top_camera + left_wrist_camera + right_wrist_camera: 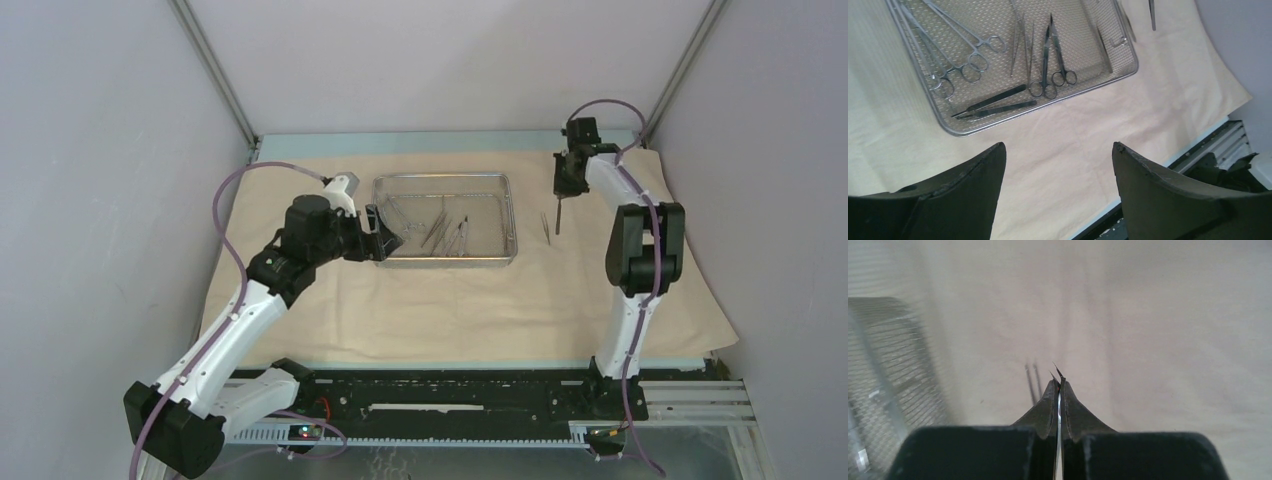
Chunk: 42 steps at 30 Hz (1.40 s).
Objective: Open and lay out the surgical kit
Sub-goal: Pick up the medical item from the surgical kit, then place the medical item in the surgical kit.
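Observation:
The beige cloth wrap (pixel 450 310) lies spread flat with the steel mesh tray (pixel 445 176) on it. Ring-handled clamps (pixel 963 55), scissors (pixel 1050 65) and slim dark instruments (pixel 998 105) lie in the tray (pixel 1088 88). My left gripper (pixel 385 235) hovers open at the tray's left end, nothing between its fingers (pixel 1059 150). To the right of the tray, my right gripper (pixel 560 192) is shut on slim tweezers (pixel 558 215), whose handle end reaches toward the near edge above the cloth. Their two tips (pixel 1058 372) stick out past the shut gripper (pixel 1058 385). Another slim pair (pixel 546 225) lies on the cloth beside them.
The cloth (pixel 1173 340) covers most of the table between grey walls. The black base rail (pixel 450 395) runs along the near edge. The tray's right end (pixel 883 365) shows left of my right gripper.

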Tool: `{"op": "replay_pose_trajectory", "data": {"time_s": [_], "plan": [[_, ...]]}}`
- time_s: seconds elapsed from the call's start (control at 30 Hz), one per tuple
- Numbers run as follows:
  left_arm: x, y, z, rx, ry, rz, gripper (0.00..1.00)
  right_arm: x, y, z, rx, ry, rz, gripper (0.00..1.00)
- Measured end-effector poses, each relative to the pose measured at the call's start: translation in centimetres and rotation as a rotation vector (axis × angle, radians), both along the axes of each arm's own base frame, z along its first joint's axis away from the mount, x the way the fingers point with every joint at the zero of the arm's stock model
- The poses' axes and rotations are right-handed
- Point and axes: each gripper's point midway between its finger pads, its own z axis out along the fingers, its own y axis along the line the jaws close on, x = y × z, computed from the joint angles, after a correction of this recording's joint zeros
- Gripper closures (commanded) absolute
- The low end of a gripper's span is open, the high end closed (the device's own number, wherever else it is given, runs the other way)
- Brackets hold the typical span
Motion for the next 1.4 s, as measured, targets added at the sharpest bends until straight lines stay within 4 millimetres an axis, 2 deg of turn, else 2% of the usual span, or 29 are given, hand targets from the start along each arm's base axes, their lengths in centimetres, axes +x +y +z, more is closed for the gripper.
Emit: {"op": "replay_pose_trajectory", "data": {"time_s": [0.1, 0.23, 0.33, 0.4, 0.47, 0.53, 0.6, 0.63, 0.7, 0.83, 0.97, 1.03, 1.2, 1.4], "plan": [[-0.1, -0.7, 0.6, -0.048, 0.008, -0.008, 0.18, -0.1, 0.7, 4.5, 0.049, -0.085, 0.009, 1.00], [-0.3, -1.8, 1.7, -0.129, 0.016, -0.029, 0.18, -1.0, 2.8, 11.2, 0.170, -0.225, 0.054, 1.00], [-0.4, -2.8, 3.0, -0.211, 0.019, -0.047, 0.19, -2.7, 5.7, 16.0, 0.320, -0.328, 0.126, 1.00], [-0.4, -3.4, 4.0, -0.262, 0.017, -0.060, 0.19, -3.8, 7.7, 18.0, 0.410, -0.372, 0.175, 1.00], [-0.5, -4.0, 5.1, -0.323, 0.008, -0.076, 0.19, -5.3, 10.8, 19.9, 0.533, -0.406, 0.242, 1.00], [-0.6, -4.5, 5.7, -0.368, 0.007, -0.089, 0.18, -6.7, 14.1, 21.0, 0.629, -0.414, 0.310, 1.00], [-0.8, -5.0, 6.1, -0.406, 0.011, -0.103, 0.18, -8.4, 18.6, 22.1, 0.739, -0.406, 0.405, 1.00], [-0.9, -5.3, 6.2, -0.425, 0.014, -0.111, 0.18, -9.0, 20.0, 22.5, 0.772, -0.401, 0.435, 1.00], [-1.1, -5.8, 6.6, -0.458, 0.017, -0.126, 0.17, -10.9, 24.0, 23.7, 0.866, -0.387, 0.515, 1.00], [-1.6, -6.5, 7.4, -0.506, 0.009, -0.156, 0.17, -13.6, 29.0, 26.9, 1.006, -0.403, 0.632, 1.00], [-1.7, -6.8, 8.2, -0.537, -0.009, -0.167, 0.17, -14.9, 31.6, 29.7, 1.131, -0.432, 0.686, 1.00], [-1.7, -6.8, 8.4, -0.549, -0.012, -0.167, 0.17, -15.1, 32.7, 30.4, 1.182, -0.430, 0.692, 1.00], [-1.9, -7.1, 8.5, -0.587, -0.015, -0.185, 0.21, -15.2, 34.6, 30.5, 1.259, -0.399, 0.678, 1.00], [-2.3, -7.4, 8.5, -0.633, 0.000, -0.201, 0.34, -15.8, 36.5, 30.9, 1.374, -0.361, 0.678, 1.00]]}}
